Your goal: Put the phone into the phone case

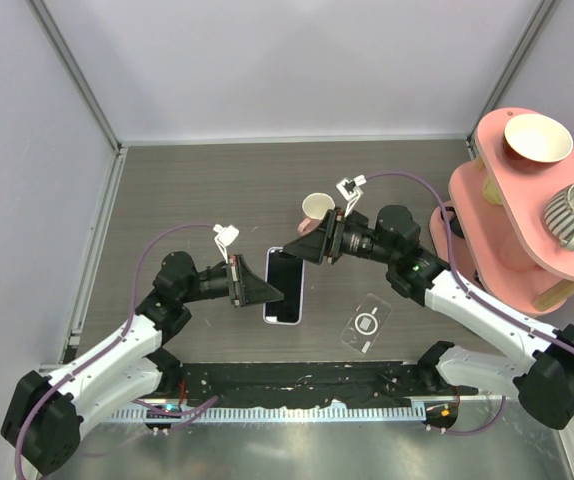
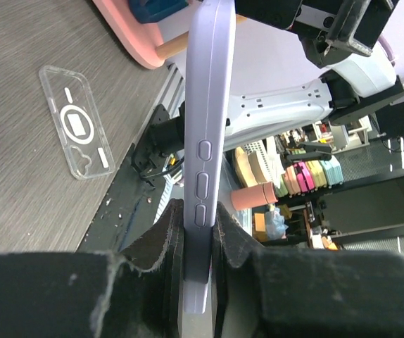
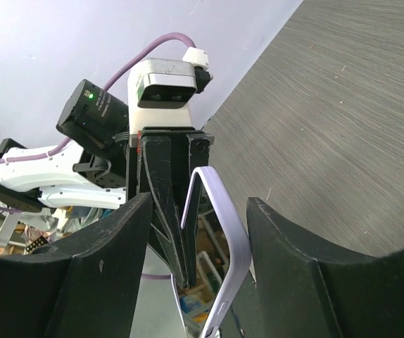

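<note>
Phone (image 1: 283, 285) clamped in left gripper (image 2: 196, 220), gripped end hidden; right gripper (image 3: 200, 208) spread around it.

The phone (image 1: 283, 285) is a slim lilac-edged handset with a dark screen facing up and three buttons along one long side. The left tool (image 1: 265, 288) holds it, pads clamped on its front and back near one end, while the far end reaches between the spread fingers of the right tool (image 1: 309, 248), which stand clear of it on both sides. The phone case (image 1: 365, 325) is a clear shell with rounded corners and a white ring and short white bars printed on it, lying flat on the worktop right of the phone and apart from it.
</note>
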